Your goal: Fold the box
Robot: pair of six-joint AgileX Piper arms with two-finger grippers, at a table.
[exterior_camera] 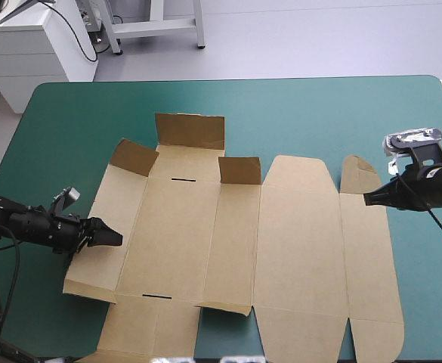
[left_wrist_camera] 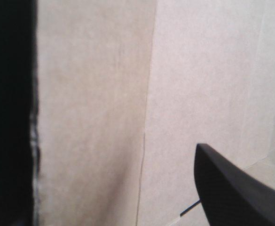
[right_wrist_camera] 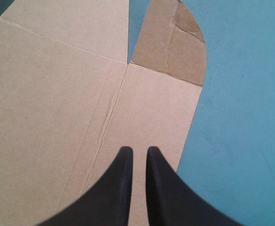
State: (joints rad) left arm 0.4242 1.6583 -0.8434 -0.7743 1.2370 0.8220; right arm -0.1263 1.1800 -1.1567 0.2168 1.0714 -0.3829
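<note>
The brown box (exterior_camera: pixel 198 242) is lying as a cut sheet, mostly flat, across the middle of the teal-green worktop (exterior_camera: pixel 319 113), its near flaps reaching the worktop's near edge. Three far flaps (exterior_camera: pixel 190 130) are standing up; the rest is lying down, including a rounded tab (exterior_camera: pixel 357 174) toward the worktop's right edge. The left gripper (exterior_camera: pixel 115 238) is reaching over the box's left edge. Only one of its black fingers (left_wrist_camera: pixel 236 188) is showing clearly over the board, well off the middle, so the pair is standing apart. The right gripper (exterior_camera: pixel 368 199) is hanging over the box's right-hand panel, its fingers (right_wrist_camera: pixel 123 188) lying almost together, a thin slit between them.
</note>
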